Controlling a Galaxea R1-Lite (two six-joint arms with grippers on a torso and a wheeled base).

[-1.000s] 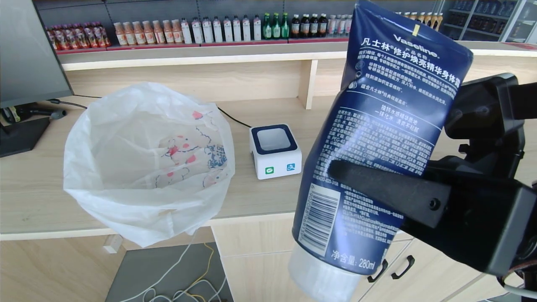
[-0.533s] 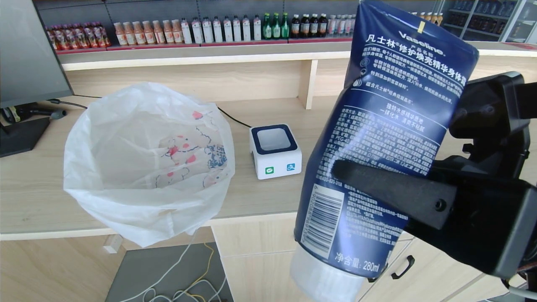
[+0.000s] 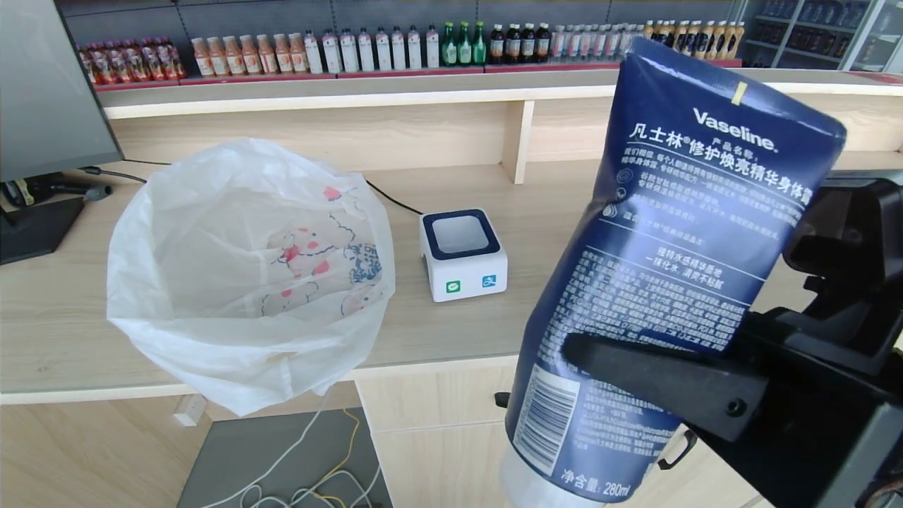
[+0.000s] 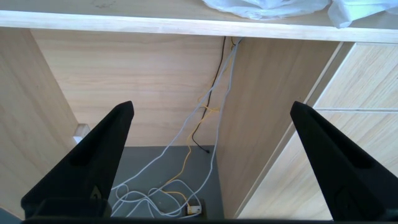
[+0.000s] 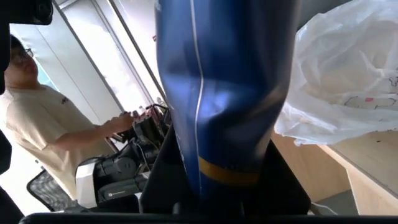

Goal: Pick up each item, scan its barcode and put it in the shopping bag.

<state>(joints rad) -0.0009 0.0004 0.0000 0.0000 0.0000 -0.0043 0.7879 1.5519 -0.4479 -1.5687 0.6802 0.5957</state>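
My right gripper point(image 3: 635, 367) is shut on a dark blue lotion tube point(image 3: 677, 282), held cap-down close in front of the head camera at the right; its barcode point(image 3: 543, 420) faces the camera near the lower end. The right wrist view has the tube point(image 5: 224, 93) squeezed between its fingers. A white scanner point(image 3: 462, 254) with a dark-framed window sits on the wooden counter point(image 3: 70, 317), left of the tube. The white plastic shopping bag point(image 3: 247, 275) stands open at the counter's front left. My left gripper point(image 4: 208, 162) is open, at counter level, facing the cabinet front and floor cables.
A monitor point(image 3: 49, 85) stands at the far left of the counter with cables beside it. A raised wooden shelf point(image 3: 338, 99) runs along the back, with rows of bottles point(image 3: 317, 49) behind it. Cabinet drawers with black handles point(image 3: 677, 451) are below the counter.
The right gripper and tube have dropped lower and shifted slightly right in the head view. The bag and scanner have not moved.
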